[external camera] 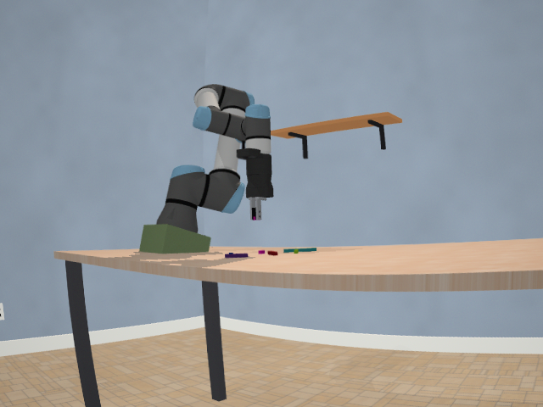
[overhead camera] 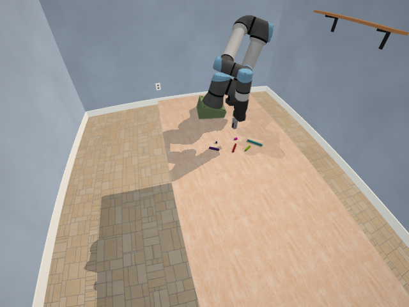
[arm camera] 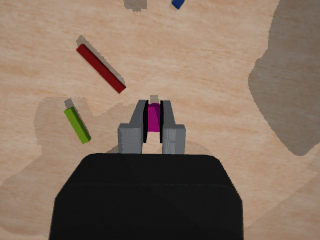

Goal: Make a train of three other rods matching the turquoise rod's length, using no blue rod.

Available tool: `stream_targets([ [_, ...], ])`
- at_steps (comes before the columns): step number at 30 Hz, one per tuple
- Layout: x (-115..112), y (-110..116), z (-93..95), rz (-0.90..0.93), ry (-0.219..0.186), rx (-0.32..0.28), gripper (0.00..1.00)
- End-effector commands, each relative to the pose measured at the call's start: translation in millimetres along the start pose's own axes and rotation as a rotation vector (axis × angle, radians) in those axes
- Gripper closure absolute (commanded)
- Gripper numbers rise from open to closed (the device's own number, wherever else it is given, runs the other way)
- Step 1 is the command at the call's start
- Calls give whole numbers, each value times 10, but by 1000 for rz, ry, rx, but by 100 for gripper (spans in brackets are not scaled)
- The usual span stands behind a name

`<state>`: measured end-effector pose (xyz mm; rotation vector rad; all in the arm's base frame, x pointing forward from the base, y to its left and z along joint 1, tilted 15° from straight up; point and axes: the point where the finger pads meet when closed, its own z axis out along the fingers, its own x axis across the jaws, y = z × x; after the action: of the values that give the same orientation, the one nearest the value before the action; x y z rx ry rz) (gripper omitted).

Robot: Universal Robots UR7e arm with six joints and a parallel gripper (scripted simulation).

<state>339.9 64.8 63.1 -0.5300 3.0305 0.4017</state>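
Note:
My gripper (overhead camera: 234, 125) (external camera: 255, 215) (arm camera: 154, 113) is shut on a short magenta rod (arm camera: 153, 119) (external camera: 254, 216) and holds it well above the table. Below it, in the wrist view, lie a red rod (arm camera: 100, 68) (overhead camera: 234, 147) (external camera: 272, 253) and a lime rod (arm camera: 77, 125) (overhead camera: 246, 148). The turquoise rod (overhead camera: 254, 142) (external camera: 302, 249) lies flat to the right of them. A second magenta rod (overhead camera: 235, 139) (external camera: 261, 252) lies behind the red one. A purple rod (overhead camera: 213, 148) (external camera: 236, 254) and a small blue rod (overhead camera: 216, 142) (arm camera: 177, 4) lie to the left.
The arm's green base block (overhead camera: 210, 110) (external camera: 173, 238) stands on the wooden table (overhead camera: 264, 214) (external camera: 394, 267) behind the rods. A wall shelf (external camera: 338, 125) hangs high, away from the table.

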Motion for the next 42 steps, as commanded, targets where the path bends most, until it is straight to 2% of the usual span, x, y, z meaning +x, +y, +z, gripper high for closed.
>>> stream_targets([
  [1, -2, -1, -3, 0, -1, 0, 76],
  [10, -3, -1, 99, 0, -1, 1, 76],
  [16, -4, 1, 328, 0, -1, 1, 76],
  [18, -4, 1, 328, 0, -1, 1, 76],
  [25, -5, 3, 637, 0, -1, 1, 76],
  [30, -5, 4, 789, 0, -1, 1, 76],
  [42, -6, 5, 865, 0, -1, 1, 76],
])
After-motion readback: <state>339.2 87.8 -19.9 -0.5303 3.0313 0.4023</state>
